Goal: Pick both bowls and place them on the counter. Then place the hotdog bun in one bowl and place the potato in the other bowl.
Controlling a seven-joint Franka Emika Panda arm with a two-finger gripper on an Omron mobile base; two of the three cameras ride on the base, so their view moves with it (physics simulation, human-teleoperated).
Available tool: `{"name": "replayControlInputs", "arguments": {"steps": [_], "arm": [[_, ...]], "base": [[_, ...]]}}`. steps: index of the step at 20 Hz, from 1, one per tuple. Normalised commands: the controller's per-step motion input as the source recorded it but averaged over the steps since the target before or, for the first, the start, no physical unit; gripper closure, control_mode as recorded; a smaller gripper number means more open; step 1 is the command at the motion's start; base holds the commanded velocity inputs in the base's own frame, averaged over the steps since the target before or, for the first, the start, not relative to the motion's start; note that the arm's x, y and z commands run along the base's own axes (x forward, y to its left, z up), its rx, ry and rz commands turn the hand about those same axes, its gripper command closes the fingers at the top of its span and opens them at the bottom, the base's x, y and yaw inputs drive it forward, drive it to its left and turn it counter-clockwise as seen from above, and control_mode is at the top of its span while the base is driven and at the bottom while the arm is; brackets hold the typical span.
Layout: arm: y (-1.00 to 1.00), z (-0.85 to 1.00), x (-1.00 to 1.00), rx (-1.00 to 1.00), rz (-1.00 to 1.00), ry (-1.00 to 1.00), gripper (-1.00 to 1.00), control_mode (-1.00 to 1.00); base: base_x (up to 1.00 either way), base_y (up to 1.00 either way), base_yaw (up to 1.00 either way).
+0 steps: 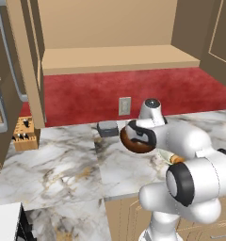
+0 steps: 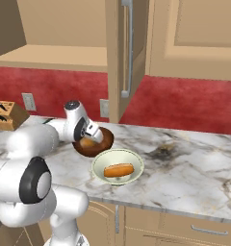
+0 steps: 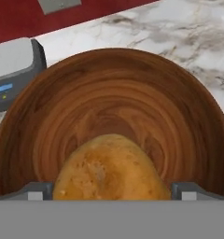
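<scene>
Over the brown bowl: claw (image 3: 112,190) hanging low, tips either side of the potato (image 3: 111,168), closed on it as far as the hand view shows.
Potato: golden-brown lump, inside the rim of the brown bowl (image 3: 118,107); contact with the bowl floor not determinable.
Brown bowl: glossy, wood-grained, upright on the desk (image 2: 194,168), partly hidden by the arm in both base views; visible edge at (image 2: 105,139).
White bowl: cream inside, standing on the desk (image 2: 118,167) just beside the brown bowl, toward the front edge; rims close, touching or apart not determinable.
Hotdog bun: orange-tan, lying flat in the middle of the white bowl (image 2: 119,169).
Desk: white-grey marble with brown veins, carrying both bowls.
Grey device: small flat box with a blue display (image 3: 13,70), on the desk just behind the brown bowl, near the red back wall; also seen at (image 1: 107,127).
Knife block: wooden, at the far left of the desk (image 1: 26,133).
Wall outlet: pale plate on the red wall (image 1: 125,106), above the grey device.
Cabinet door: tan, standing open above the desk, long metal handle (image 2: 127,48).
</scene>
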Motion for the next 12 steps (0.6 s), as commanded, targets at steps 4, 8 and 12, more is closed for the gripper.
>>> {"name": "replayControlInputs", "arguments": {"steps": [4, 8, 12], "arm": [[-0.01, -0.24, 0.13, 0.0, 0.0, 0.09, 1.0, -1.0], [0.0, -0.18, 0.13, 0.0, 0.0, 0.09, 1.0, -1.0], [-0.05, -0.13, 0.13, 0.0, 0.0, 0.12, 1.0, -1.0]], "base": [[0.0, 0.0, 0.0], [0.0, 0.0, 0.0], [0.0, 0.0, 0.0]]}}
